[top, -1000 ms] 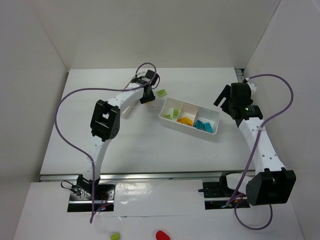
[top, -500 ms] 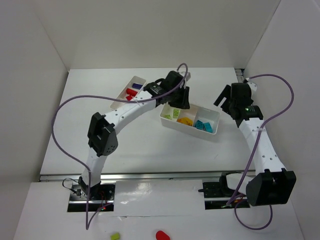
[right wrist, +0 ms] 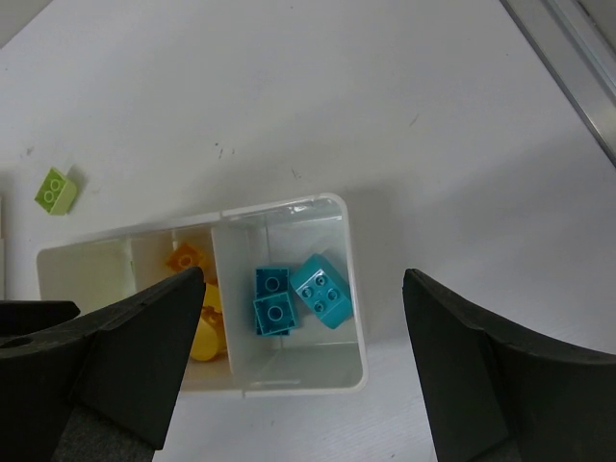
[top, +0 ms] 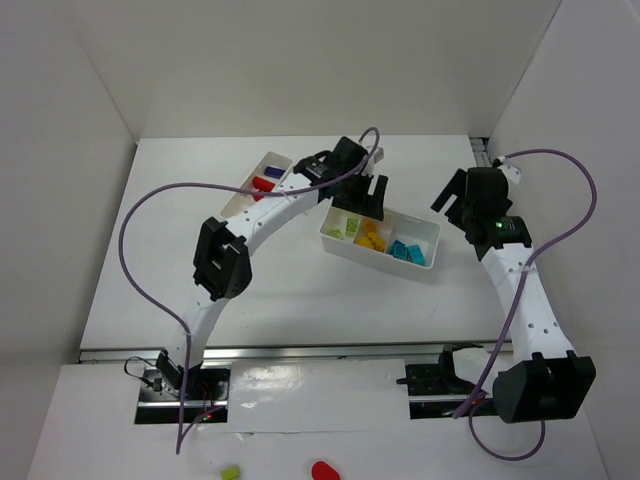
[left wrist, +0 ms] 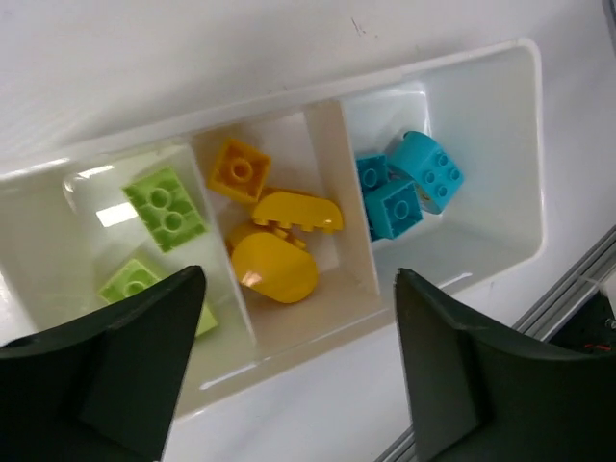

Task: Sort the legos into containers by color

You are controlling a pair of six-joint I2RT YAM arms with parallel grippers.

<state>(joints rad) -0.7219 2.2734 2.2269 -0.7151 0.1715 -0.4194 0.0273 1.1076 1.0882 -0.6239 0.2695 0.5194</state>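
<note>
My left gripper [left wrist: 289, 385] hangs open over the right container [top: 428, 232], with nothing between its fingers [left wrist: 106, 366]. In the left wrist view this container [left wrist: 527, 144] holds lime green legos [left wrist: 164, 207] in one compartment, orange-yellow ones [left wrist: 274, 265] in the middle and cyan ones [left wrist: 404, 188] at the far end. My right gripper [right wrist: 308, 375] is open and empty, high above the cyan end [right wrist: 289, 294]. One lime green lego [right wrist: 56, 190] lies loose on the table beyond the container. The other container [top: 245, 195] at the back left holds red [top: 263, 184] and purple [top: 271, 172] legos.
The left arm [top: 270, 210] stretches across the table between the two containers. White walls close in the table on three sides. A metal rail [top: 300, 352] runs along the near edge. A green piece [top: 230, 472] and a red piece [top: 322, 470] lie in front of the arm bases.
The left arm swung right, from beside the loose green lego to above the right container, and its jaws went from shut to open. The right arm barely shifted.
</note>
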